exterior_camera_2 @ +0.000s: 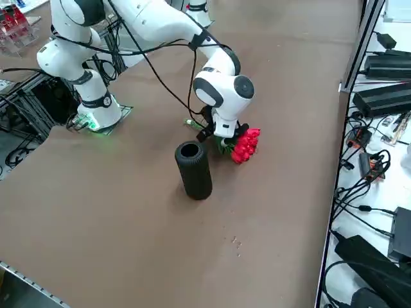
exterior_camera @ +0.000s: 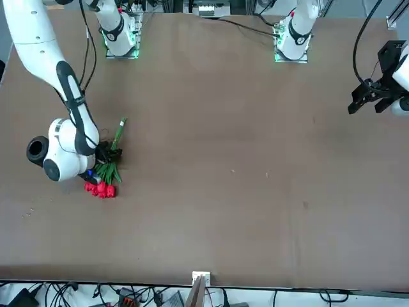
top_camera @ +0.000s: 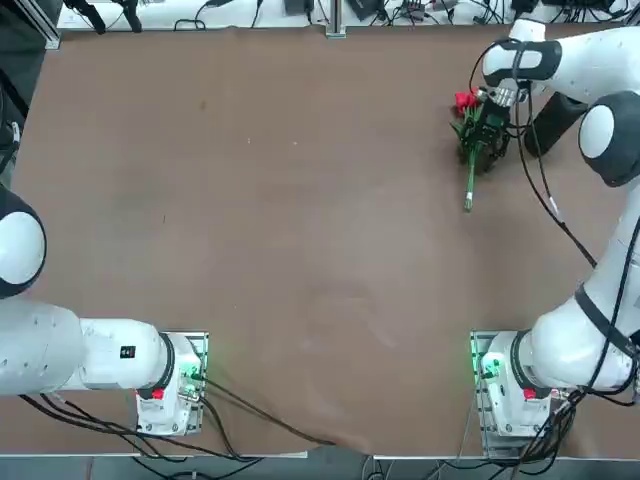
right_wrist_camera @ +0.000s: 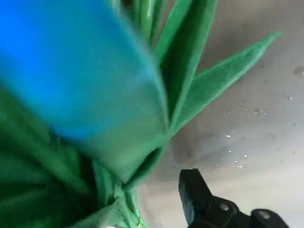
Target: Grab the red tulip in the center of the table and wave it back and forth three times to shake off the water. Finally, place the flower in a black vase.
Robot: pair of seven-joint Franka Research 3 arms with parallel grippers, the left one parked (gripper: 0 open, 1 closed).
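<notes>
The red tulip bunch [top_camera: 470, 135] lies flat on the brown bench [top_camera: 280, 230], far out toward the side away from the robot's bases and over on the working arm's half. In the top view its red heads [top_camera: 464, 101] point away from the robot, its green leaves [exterior_camera_2: 223, 145] spread around the middle, and its thin stem [top_camera: 469, 185] runs back toward the robot, ending in a pale tip on the bench surface. The right pincer [top_camera: 487, 128] is lowered right over the leafy middle of the bunch, with the arm's white wrist bent down above it. From the wrist camera, the leaves fill most of the frame, very close to the lens, and one dark finger [right_wrist_camera: 197, 197] shows beside them with bare bench behind it; the jaws stand spread wide and nothing is lifted, the flower resting on the bench along its whole length. Small water drops [right_wrist_camera: 235, 152] dot the bench next to the leaves. The black vase [exterior_camera_2: 193, 169] stands upright on the bench just beside the pincer, on the outer side of the arm, its round mouth facing up; in the side view it sits apart from the red heads, not touching the flower. In the front view the heads [exterior_camera: 100, 188] lie nearest the camera, with the stem angled away behind them.
</notes>
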